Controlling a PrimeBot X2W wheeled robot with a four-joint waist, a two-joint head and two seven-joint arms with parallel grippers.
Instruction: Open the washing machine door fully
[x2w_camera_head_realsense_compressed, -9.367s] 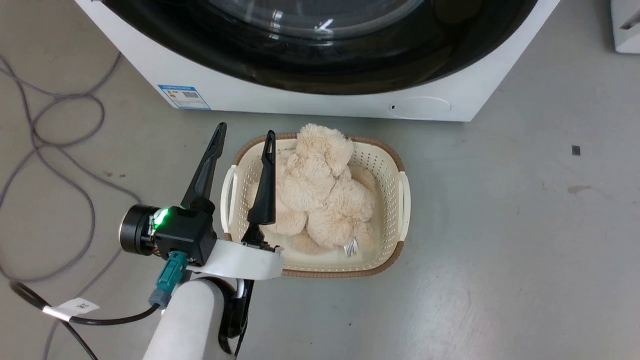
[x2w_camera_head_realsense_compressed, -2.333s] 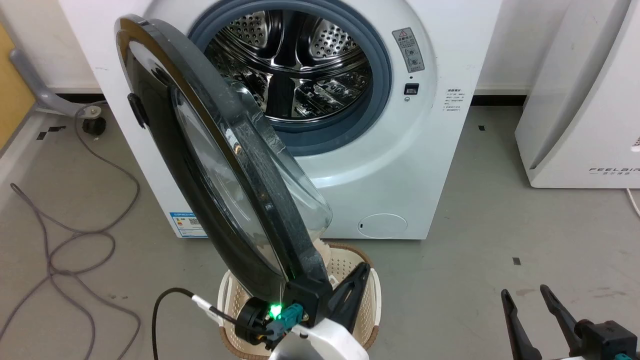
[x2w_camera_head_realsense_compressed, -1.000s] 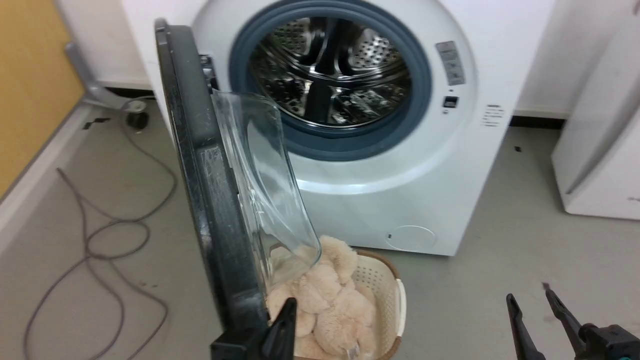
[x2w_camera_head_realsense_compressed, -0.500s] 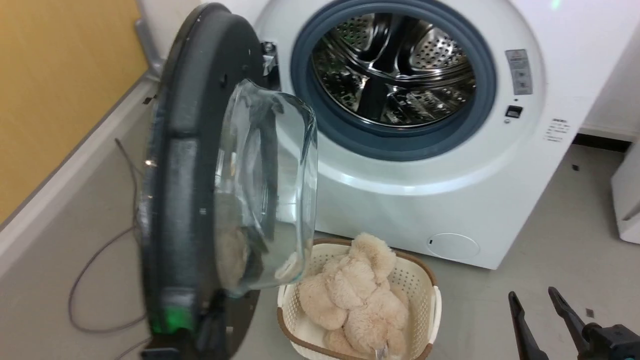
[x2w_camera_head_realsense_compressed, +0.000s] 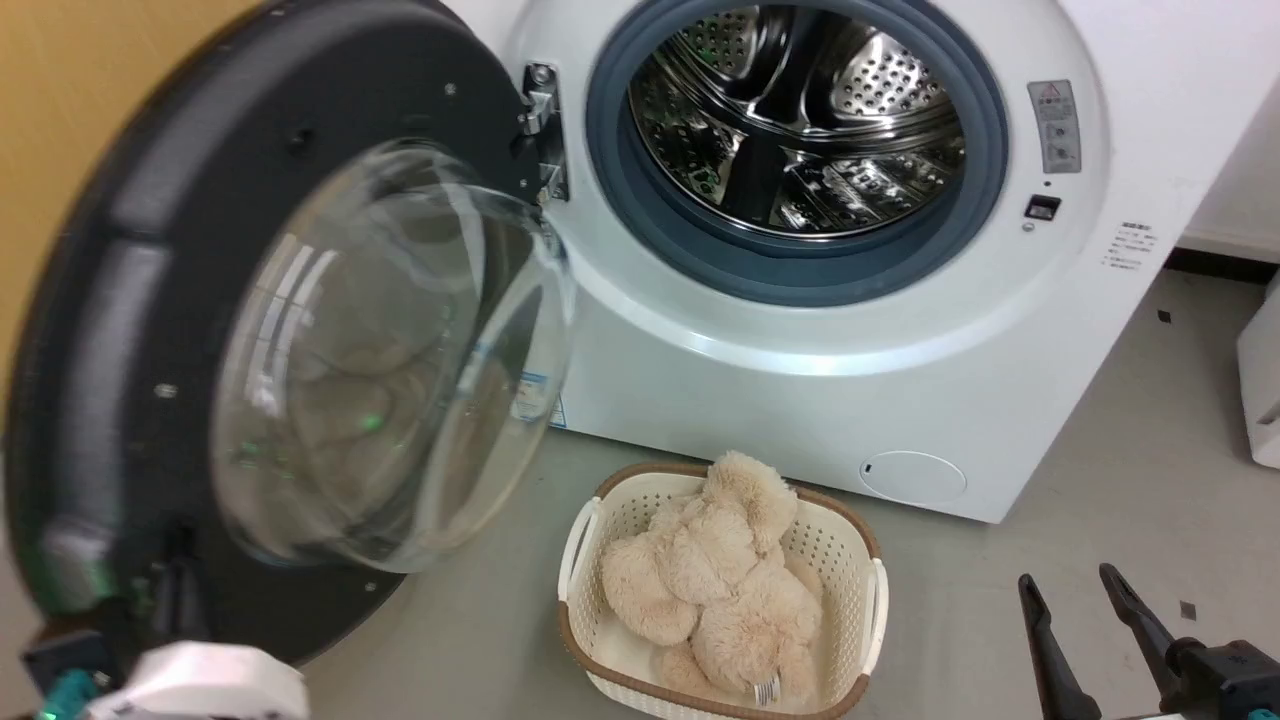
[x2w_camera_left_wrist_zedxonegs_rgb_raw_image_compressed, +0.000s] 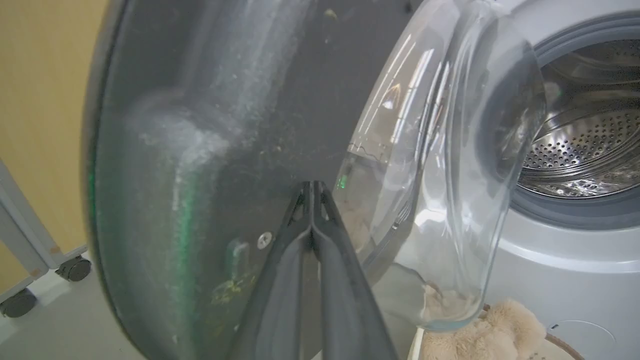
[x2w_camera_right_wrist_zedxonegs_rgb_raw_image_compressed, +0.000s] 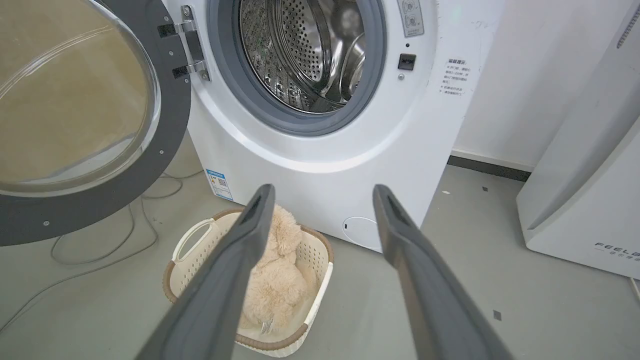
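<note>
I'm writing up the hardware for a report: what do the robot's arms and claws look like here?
Both claws have two long, tapering, matte dark-grey fingers. Behind the left claw sit a rounded white wrist shell and a teal connector. The right claw grows from a blocky black body.

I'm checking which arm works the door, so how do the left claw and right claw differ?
The left claw is shut, fingers pressed together; the right claw stands wide open. The left claw's tips are at the inner face of the washing machine door; the right claw hangs apart from it, holding nothing. Both have long dark fingers.
</note>
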